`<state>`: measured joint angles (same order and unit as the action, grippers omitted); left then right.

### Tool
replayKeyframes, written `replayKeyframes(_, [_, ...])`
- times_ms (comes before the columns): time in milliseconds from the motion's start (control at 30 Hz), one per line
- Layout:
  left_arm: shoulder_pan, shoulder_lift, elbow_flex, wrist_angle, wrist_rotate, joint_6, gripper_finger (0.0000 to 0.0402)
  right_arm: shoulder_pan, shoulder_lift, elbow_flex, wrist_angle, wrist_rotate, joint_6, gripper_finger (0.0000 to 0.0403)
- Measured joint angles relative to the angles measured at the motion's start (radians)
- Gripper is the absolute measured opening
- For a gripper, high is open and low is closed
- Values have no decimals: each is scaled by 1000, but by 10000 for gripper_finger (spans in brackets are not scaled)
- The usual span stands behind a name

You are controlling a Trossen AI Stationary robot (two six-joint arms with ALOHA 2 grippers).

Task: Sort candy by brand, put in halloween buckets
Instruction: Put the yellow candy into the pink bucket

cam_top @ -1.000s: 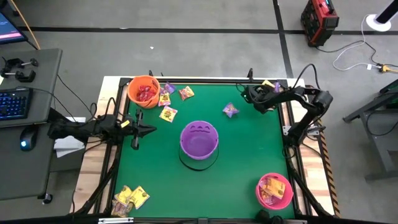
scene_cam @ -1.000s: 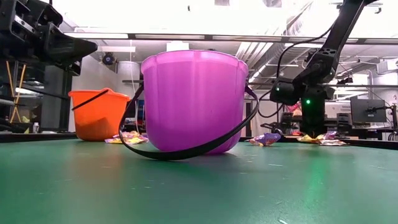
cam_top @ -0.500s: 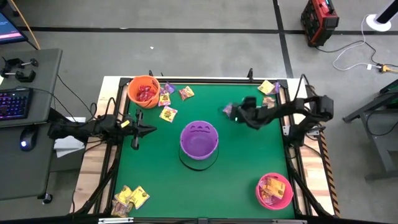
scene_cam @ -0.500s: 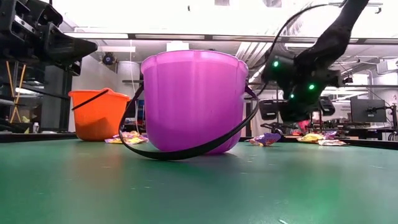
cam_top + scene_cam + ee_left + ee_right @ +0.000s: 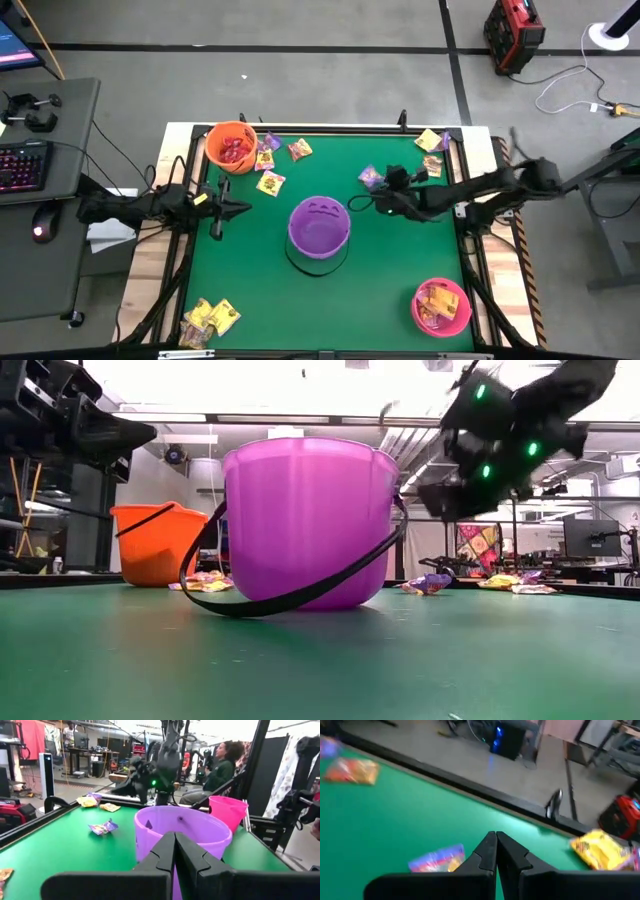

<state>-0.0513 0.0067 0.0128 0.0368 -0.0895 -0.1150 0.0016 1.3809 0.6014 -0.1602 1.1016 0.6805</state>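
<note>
R gripper [image 5: 352, 206] hangs above the bench [image 5: 390, 270], well clear of the purple bucket [image 5: 319, 226], fingers pressed together, holding nothing. Purple candy [image 5: 371, 177] lies on the bench near it. L gripper [image 5: 218, 207] waits at the bench's left edge (fingers also together). Orange bucket [image 5: 231, 146] sits at far-left corner, pink bucket [image 5: 441, 307] at near right.

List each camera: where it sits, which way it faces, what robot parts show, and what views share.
High: overhead, looking straight down; both arms, left claw, right claw.
Low: table-top height, level; purple bucket fills the centre, right arm above.
Left wrist: past its shut fingers toward that bucket.
Right wrist: past its shut fingers at a purple candy packet.
Shared: the purple bucket shows in high, low and left wrist views.
</note>
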Motion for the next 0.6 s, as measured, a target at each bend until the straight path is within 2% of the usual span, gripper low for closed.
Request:
replayKeyframes(100, [0, 0, 0, -4, 0, -7, 0, 30, -111, 0, -17, 18, -36, 0])
replayKeyframes(367, [0, 0, 0, -14, 0, -7, 0, 181, -378, 0, -115, 162, -60, 0])
replayKeyframes(600, [0, 0, 0, -8, 0, -109, 0, 298, -462, 0, -112, 176, -86, 0])
